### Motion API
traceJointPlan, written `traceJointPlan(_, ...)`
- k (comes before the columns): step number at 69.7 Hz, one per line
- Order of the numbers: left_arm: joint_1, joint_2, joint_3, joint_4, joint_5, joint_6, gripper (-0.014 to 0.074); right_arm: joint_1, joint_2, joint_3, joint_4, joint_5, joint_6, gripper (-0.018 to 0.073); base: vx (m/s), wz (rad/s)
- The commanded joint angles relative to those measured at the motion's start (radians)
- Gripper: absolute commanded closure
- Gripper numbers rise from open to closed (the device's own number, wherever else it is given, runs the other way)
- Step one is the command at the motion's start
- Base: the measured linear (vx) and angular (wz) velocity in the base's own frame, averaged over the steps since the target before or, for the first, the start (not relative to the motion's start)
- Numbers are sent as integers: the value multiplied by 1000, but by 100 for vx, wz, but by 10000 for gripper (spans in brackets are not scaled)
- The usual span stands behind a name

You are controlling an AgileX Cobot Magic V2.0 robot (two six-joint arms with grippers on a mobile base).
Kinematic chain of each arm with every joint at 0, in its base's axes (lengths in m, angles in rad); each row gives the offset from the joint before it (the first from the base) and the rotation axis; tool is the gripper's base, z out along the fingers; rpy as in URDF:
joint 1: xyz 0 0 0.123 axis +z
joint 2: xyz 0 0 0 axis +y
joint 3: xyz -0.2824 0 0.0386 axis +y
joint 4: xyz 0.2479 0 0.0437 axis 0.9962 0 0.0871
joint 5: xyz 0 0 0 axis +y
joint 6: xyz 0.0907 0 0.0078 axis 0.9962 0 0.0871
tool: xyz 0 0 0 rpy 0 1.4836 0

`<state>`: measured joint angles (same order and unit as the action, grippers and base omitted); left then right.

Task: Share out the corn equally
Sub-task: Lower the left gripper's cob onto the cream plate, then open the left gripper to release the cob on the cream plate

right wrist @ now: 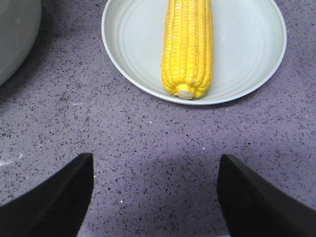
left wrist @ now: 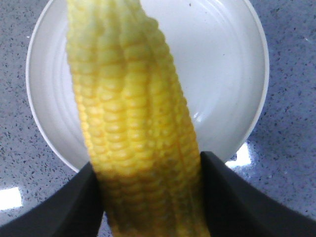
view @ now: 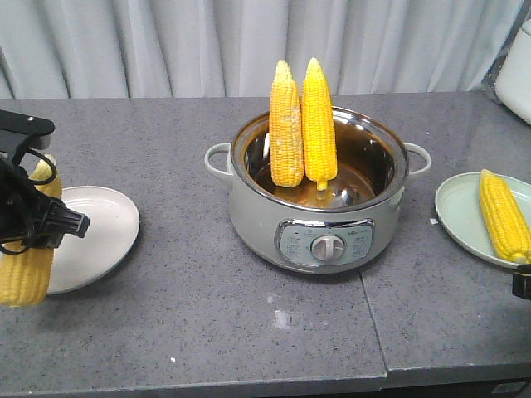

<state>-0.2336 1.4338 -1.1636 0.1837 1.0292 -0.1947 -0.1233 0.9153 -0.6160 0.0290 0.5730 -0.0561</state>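
One cob (left wrist: 128,98) is squeezed by the left gripper (left wrist: 149,163) above the white plate (left wrist: 222,59), the right gripper (right wrist: 155,163) is seen spread wide with nothing in it, and the cob could be bounced or rolled off the plate if it is let go too high.

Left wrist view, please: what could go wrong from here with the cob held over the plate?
The held cob, pinched between the fingers, is round and could roll off the white plate if released off-centre. The two cobs standing upright in the pot may topple when one is pulled.
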Motion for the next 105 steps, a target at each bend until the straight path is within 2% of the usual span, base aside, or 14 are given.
traceJointPlan(1, 0, -35, -24, 5, -28, -10, 442, -4, -5, -27, -6, -59, 0, 97, 0, 0)
traceJointPlan(64, 0, -30, -48, 8, -40, -6, 442, -4, -5, -27, -6, -59, 1, 97, 0, 0)
traceJointPlan(93, 1, 179, -322, 7, 175, 28, 432, -4, -5, -27, -6, -59, 1, 97, 0, 0)
traceJointPlan(105, 31, 258, -371, -23, 212, 28, 427, -4, -5, -27, -6, -59, 1, 97, 0, 0)
